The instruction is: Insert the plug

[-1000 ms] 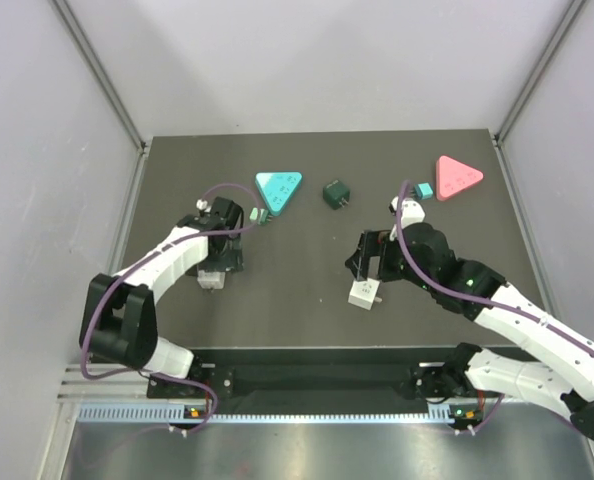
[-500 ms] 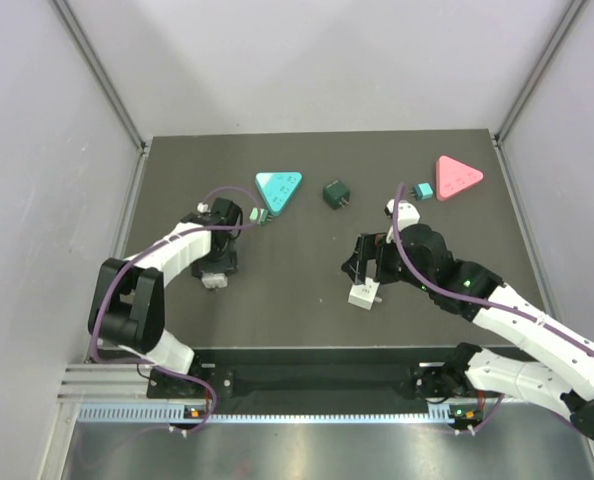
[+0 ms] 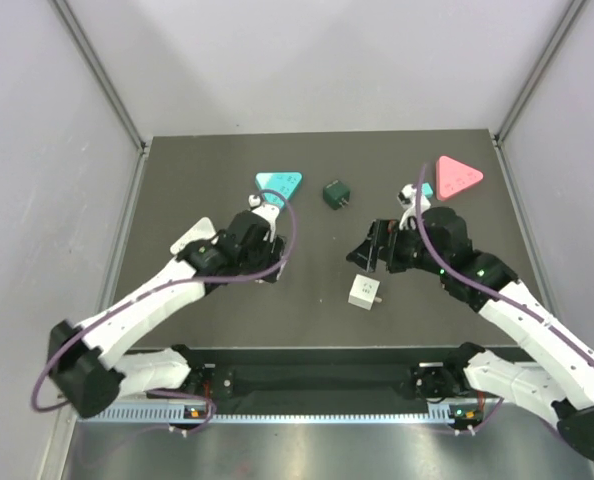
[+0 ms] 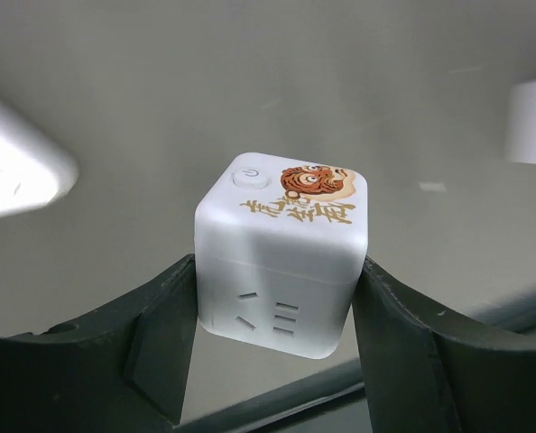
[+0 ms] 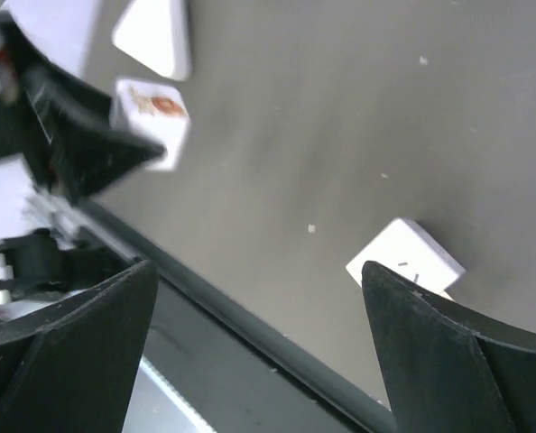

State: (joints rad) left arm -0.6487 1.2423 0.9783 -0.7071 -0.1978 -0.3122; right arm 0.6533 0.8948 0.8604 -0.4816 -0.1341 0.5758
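My left gripper (image 4: 277,361) is shut on a white socket cube (image 4: 281,257) with a tiger picture on top and slots in its front face; both fingers press its sides. From above this gripper (image 3: 265,262) sits left of the table's middle and hides the cube. The right wrist view also catches the cube (image 5: 151,117). A white cube plug (image 3: 364,291) with metal prongs lies on the dark table, also seen at the right finger's edge (image 5: 403,262). My right gripper (image 3: 375,255) hangs just behind it, open with nothing between its fingers (image 5: 259,352).
A white triangular block (image 3: 192,237) lies left of the left arm. At the back are a teal triangle (image 3: 279,183), a dark green cube plug (image 3: 337,193), a small teal cube (image 3: 427,190) and a pink triangle (image 3: 458,177). The table's front edge (image 5: 250,316) is close.
My left arm closed on the white socket cube and swung right toward the table's middle with it, uncovering the white triangle. My right gripper kept just behind the white plug, which stayed put.
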